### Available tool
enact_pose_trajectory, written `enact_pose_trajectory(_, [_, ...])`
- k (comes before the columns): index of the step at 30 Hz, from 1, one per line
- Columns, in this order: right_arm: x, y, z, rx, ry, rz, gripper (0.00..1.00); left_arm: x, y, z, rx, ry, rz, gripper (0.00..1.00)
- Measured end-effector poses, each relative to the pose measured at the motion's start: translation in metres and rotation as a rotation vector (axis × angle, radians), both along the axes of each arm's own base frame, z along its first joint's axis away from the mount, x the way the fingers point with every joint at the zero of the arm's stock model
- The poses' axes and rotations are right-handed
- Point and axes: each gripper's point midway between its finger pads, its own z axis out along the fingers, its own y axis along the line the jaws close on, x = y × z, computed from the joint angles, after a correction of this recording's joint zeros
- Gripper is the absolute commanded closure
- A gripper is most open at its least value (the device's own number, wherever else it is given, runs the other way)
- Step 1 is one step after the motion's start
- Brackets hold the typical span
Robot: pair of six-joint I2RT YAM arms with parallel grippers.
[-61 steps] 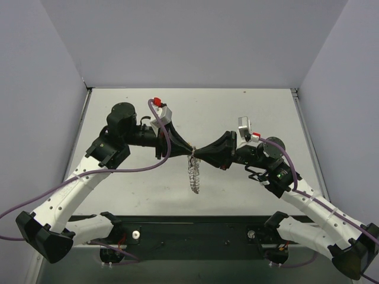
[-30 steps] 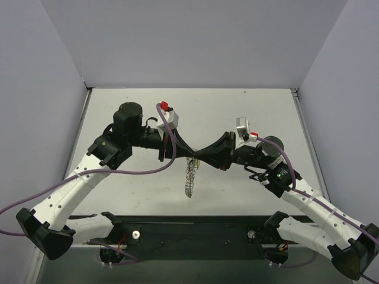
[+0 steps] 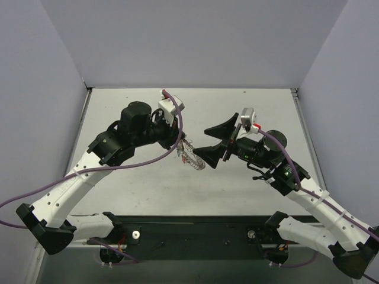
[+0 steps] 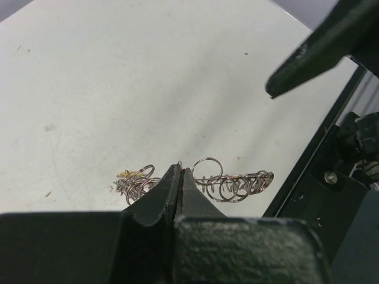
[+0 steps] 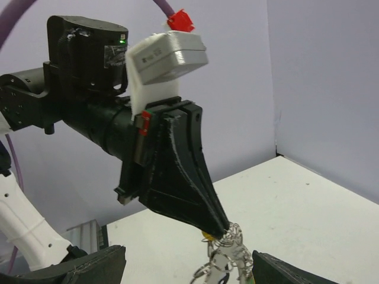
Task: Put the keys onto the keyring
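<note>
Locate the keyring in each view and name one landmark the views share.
Top external: keyring near the picture's centre, at the tip of the left end effector.
Left wrist: keyring lower centre, spread to both sides of the left end effector.
Right wrist: keyring bottom centre, under the left end effector.
Shared landmark: the left end effector, shut on the keyring.

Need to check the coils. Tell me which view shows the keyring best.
Left wrist: the keyring, loops distinct, spreads either side of the shut left gripper. Right wrist crops it at the bottom edge; top external shows only a small tangle.
</note>
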Motion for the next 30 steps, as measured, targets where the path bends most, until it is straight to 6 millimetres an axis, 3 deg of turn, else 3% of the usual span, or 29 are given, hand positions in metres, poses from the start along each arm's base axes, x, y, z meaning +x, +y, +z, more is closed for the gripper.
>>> enact_pose_trajectory(7, [-0.006,0.023,-0.010,-0.009,0.084,0.085,0.15,0.022,0.014,-0.004,-0.004,0.031,0.190,1.00])
enact_pose_trajectory(15, [-0.012,0.049,-0.028,-0.003,0.199,0.216,0.23,0.028,0.014,0.004,-0.065,0.056,0.259,1.00])
enact_pose_trajectory(20, [-0.004,0.065,-0.043,0.013,0.296,0.246,0.24,0.029,0.012,0.008,-0.096,0.068,0.269,1.00])
enact_pose_trajectory(26, [0.017,0.058,-0.038,0.079,0.321,0.106,0.27,0.029,0.011,0.013,-0.127,0.073,0.276,1.00])
enact_pose_trajectory(30, [0.025,0.053,-0.027,0.122,0.301,0.045,0.37,0.027,0.011,0.020,-0.155,0.069,0.279,1.00])
